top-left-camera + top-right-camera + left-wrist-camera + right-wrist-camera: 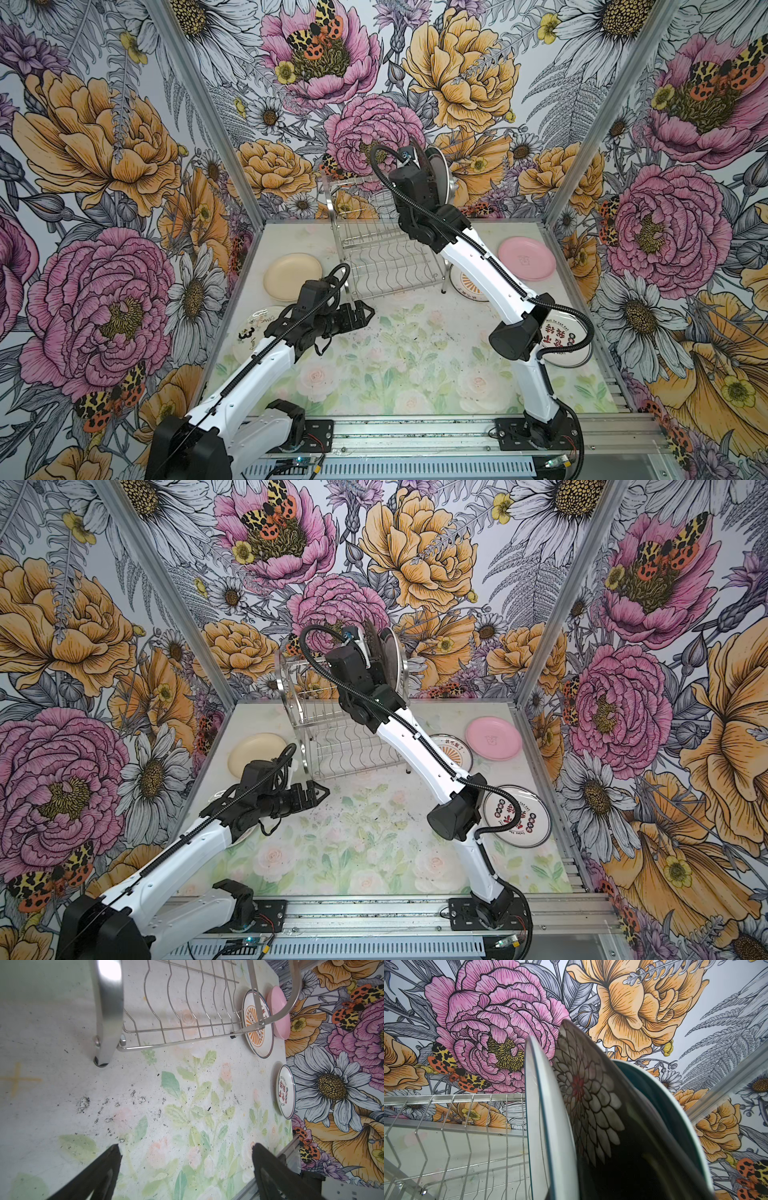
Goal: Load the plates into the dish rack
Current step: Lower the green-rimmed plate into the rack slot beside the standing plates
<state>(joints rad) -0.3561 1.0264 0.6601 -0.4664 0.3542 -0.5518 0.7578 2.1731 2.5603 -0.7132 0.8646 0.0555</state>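
While the right gripper (pixel 420 166) is reaching over the dish rack's (pixel 386 257) upper tier, its jaws are sitting closed, apparently pinching the black floral plate (pixel 591 1095), though the fingers themselves are hiding from view. That plate is standing tilted in the rack's top tier, leaning between a white teal-rimmed plate (pixel 542 1115) and a dark teal plate (pixel 664 1095). Seating it looks like the step in hand. The next move is calling for a gentle release and a retreat clear of both neighbours. The left gripper (pixel 363 311) is hovering wide open and empty before the rack's lower tier.
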